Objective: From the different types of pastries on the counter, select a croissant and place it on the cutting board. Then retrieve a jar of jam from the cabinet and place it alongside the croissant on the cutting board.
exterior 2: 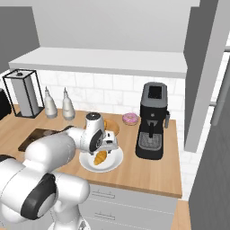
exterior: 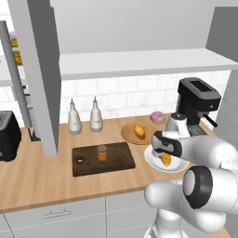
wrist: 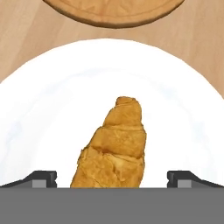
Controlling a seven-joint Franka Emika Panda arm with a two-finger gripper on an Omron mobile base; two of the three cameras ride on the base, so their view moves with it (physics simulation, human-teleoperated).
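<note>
Croissant [wrist: 111, 146] between open tool [wrist: 112, 178] tips

The elongated golden-brown croissant [wrist: 114, 146] has a flaky, ridged, matt crust and lies on a round white plate [wrist: 52, 109] that looks smooth and faintly glossy, like glazed ceramic. At twelve o'clock from it, the round light-wood plate [wrist: 113, 13] shows fine grain. The long light-tan wooden counter [exterior: 42, 179] looks matt, the dark brown rectangular wooden cutting board [exterior: 118, 160] darker and streaked. The black coffee machine [exterior 2: 152, 121] has a plastic sheen.
</note>
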